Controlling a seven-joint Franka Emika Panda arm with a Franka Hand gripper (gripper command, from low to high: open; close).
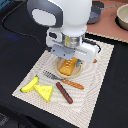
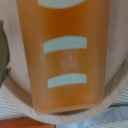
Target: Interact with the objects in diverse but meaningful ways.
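The claw (image 1: pixel 68 59) hovers over the bread loaf (image 1: pixel 68 66) (its opening is hidden); next, likely close and grasp.

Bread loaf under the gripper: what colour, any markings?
Golden-orange bread loaf with pale curved stripes across its top; the wrist view shows it best.

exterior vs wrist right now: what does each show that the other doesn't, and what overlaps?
Exterior only: the arm over the placemat, banana, cheese wedge, sausage, fork. Wrist only: pale curved stripes on the bread loaf. Both: bread loaf on a round wooden plate. Fingers not visible in either view.
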